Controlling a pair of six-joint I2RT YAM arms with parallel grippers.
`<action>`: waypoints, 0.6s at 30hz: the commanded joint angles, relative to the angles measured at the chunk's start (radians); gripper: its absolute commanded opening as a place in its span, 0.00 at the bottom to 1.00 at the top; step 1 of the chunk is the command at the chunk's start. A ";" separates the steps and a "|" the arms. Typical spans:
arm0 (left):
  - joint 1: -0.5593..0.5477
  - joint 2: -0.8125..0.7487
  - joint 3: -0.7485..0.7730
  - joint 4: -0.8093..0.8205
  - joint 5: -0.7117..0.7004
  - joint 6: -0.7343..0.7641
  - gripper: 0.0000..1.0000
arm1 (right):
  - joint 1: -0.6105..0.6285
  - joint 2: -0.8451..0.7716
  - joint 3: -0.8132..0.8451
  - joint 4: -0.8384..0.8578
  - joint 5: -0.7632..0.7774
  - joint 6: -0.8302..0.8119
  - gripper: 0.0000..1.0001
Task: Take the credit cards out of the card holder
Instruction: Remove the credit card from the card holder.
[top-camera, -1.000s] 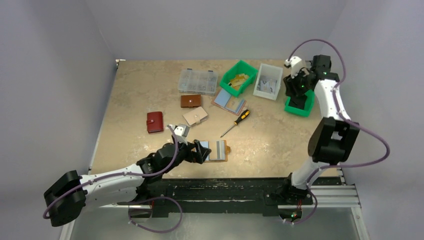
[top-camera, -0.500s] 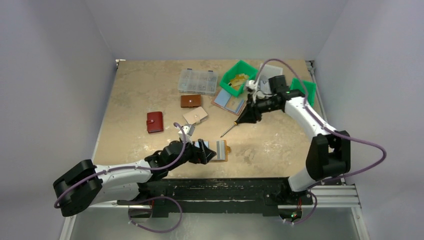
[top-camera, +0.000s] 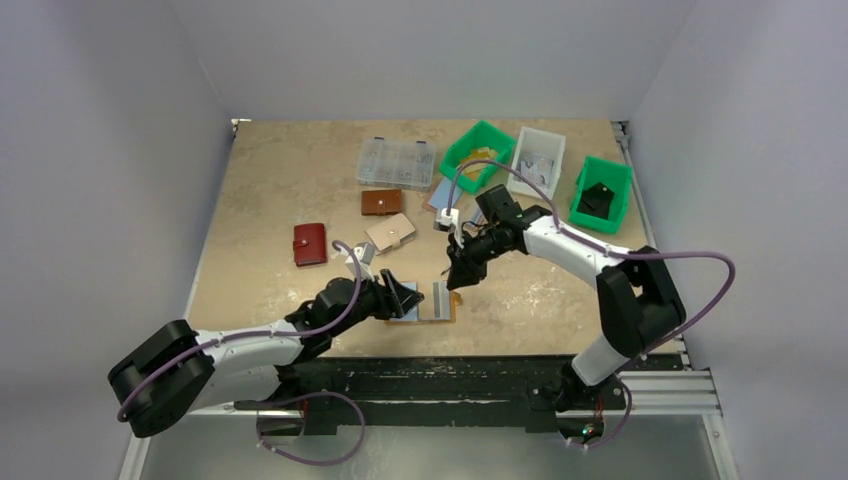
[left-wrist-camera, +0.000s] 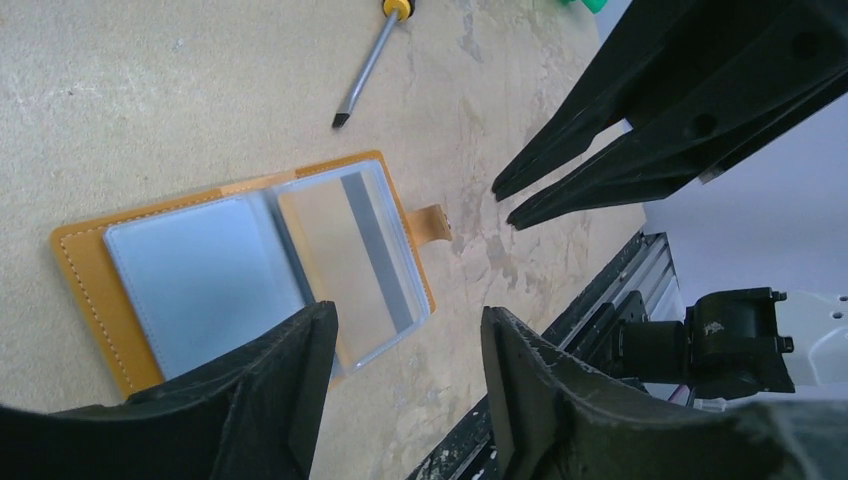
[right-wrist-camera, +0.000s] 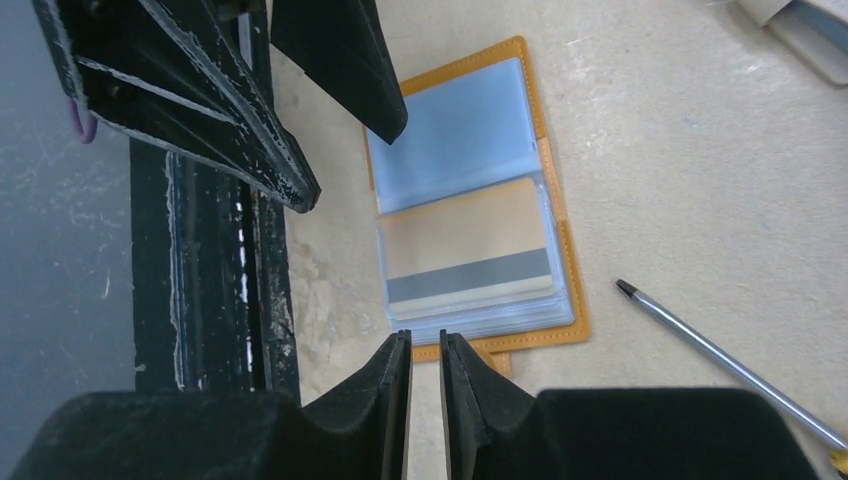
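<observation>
**Change noted.** Within the last second the right arm has swung away from the green bin (top-camera: 601, 196) at the table's 2 o'clock corner. It has crossed the screwdriver (left-wrist-camera: 370, 62) and brought the right gripper (top-camera: 461, 277) down to the 1 o'clock corner of the card holder (top-camera: 438, 301). Its fingers have narrowed on the way to a thin slit, and nothing sits between them. The left gripper (left-wrist-camera: 405, 325) has kept station at the holder's 9 o'clock end. Its fingers have drawn in somewhat but are plainly apart, and they too hold nothing.

**Bearing on the task.** Both arms are now at the holder, so I judge the approach finished and the extraction not yet begun. No card is out.

**Position.** The holder lies open and flat at 6 o'clock on the table, close to the near edge. The credit cards (right-wrist-camera: 465, 255) remain inside its clear sleeves, and the uppermost shows a grey stripe. In the right wrist view the holder's edge lies at 12 o'clock, just beyond the fingertips and not visibly touched. In the left wrist view a sleeve corner falls within the gap between the fingers. Whether there is contact there, I cannot tell.
</observation>
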 joint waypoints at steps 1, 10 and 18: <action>0.016 0.033 -0.006 0.101 0.032 -0.025 0.54 | 0.049 0.058 0.016 0.029 0.054 0.018 0.22; 0.023 0.163 0.032 0.136 0.038 -0.026 0.41 | 0.084 0.158 0.045 0.034 0.069 0.073 0.21; 0.024 0.223 0.056 0.121 0.038 -0.014 0.43 | 0.091 0.226 0.064 0.075 0.080 0.156 0.21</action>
